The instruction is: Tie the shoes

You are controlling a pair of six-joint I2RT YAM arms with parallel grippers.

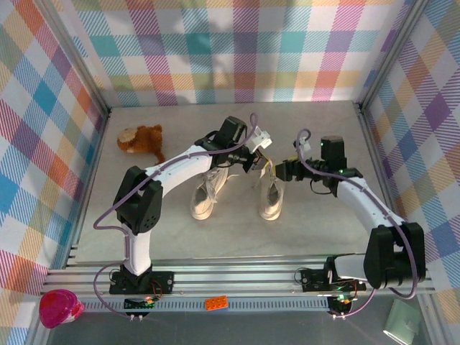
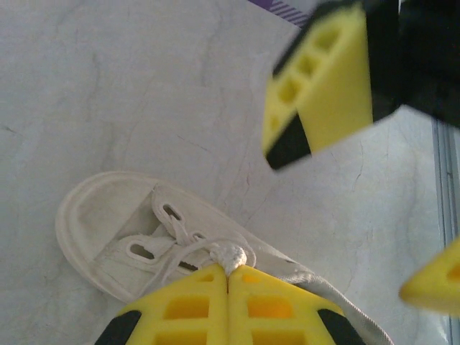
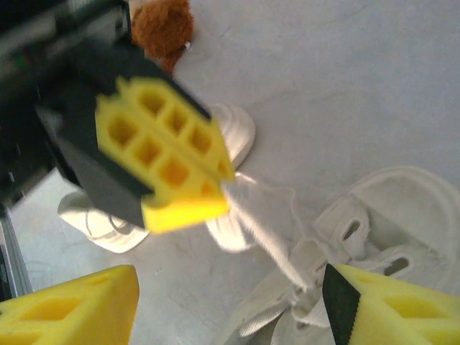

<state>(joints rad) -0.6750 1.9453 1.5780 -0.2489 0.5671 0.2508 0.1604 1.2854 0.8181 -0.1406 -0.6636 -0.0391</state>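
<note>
Two cream shoes stand side by side, the left shoe point(image 1: 203, 198) and the right shoe point(image 1: 272, 198). My left gripper point(image 1: 256, 158) hangs above the right shoe point(image 2: 108, 230), shut on a bunched bit of its white lace point(image 2: 232, 255), which is pinched at the tips point(image 2: 228, 272). From the right wrist that lace point(image 3: 287, 241) runs taut from the left gripper point(image 3: 215, 183) down to the right shoe point(image 3: 410, 205). My right gripper point(image 1: 279, 171) is open just right of it, nothing between its fingers point(image 3: 230, 309). Its yellow fingers point(image 2: 323, 86) sit close beside the left gripper.
A brown plush toy point(image 1: 140, 141) lies at the back left, well away from the shoes. The left shoe point(image 3: 97, 223) lies behind the left gripper in the right wrist view. Plaid walls enclose the grey table point(image 1: 323, 230) on three sides.
</note>
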